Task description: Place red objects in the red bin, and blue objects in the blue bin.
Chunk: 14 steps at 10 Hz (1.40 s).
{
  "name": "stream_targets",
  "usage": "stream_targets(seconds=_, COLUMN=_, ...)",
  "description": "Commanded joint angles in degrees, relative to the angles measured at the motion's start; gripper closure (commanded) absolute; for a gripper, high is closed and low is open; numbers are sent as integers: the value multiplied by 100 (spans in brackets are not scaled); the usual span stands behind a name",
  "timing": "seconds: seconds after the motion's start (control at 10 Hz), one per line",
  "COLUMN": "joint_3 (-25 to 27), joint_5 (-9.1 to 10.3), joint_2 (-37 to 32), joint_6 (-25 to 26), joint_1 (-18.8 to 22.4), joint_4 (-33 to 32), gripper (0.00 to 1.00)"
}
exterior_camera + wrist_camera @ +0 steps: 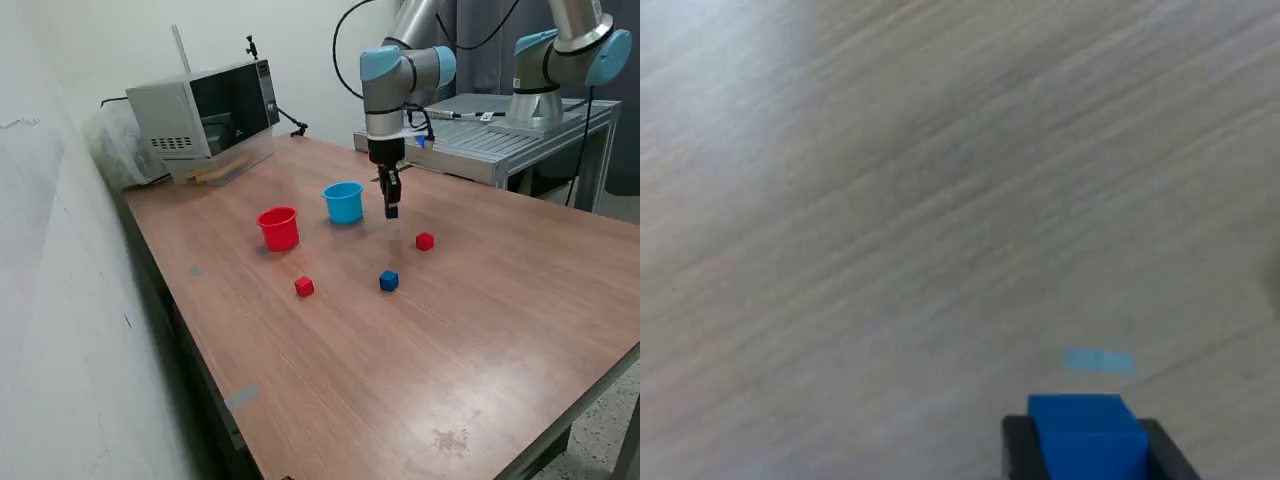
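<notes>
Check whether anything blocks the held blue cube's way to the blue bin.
Nothing visible does. The gripper holds a blue cube above the table, just to the exterior view's right of the blue bin; only bare tabletop lies between.

A: What sort of room is it?

B: A plain pale wall (60, 250) runs along the exterior view's left, hard against a long wood-grain worktop (480, 330).

A: Anything at the far end?

B: A grey microwave (205, 115) with a dark door, and beyond the worktop a ribbed metal bench (500, 140). Dark curtains (490, 40) hang behind. A speckled floor (600, 450) shows at the corner.
</notes>
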Motion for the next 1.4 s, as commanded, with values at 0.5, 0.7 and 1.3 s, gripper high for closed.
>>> stream_targets(seconds=0.5, joint_3=-217, joint_5=-54, joint_2=-979, joint_6=-1274, joint_1=-650, joint_4=553, gripper=100)
stream_targets(seconds=0.7, joint_3=-217, joint_5=-54, joint_2=-970, joint_6=-1274, joint_1=-764, joint_4=544, gripper=100)
stream_targets(seconds=1.3, joint_3=-243, joint_5=-54, joint_2=-707, joint_6=-1335, joint_1=-1010, joint_4=518, gripper=100)
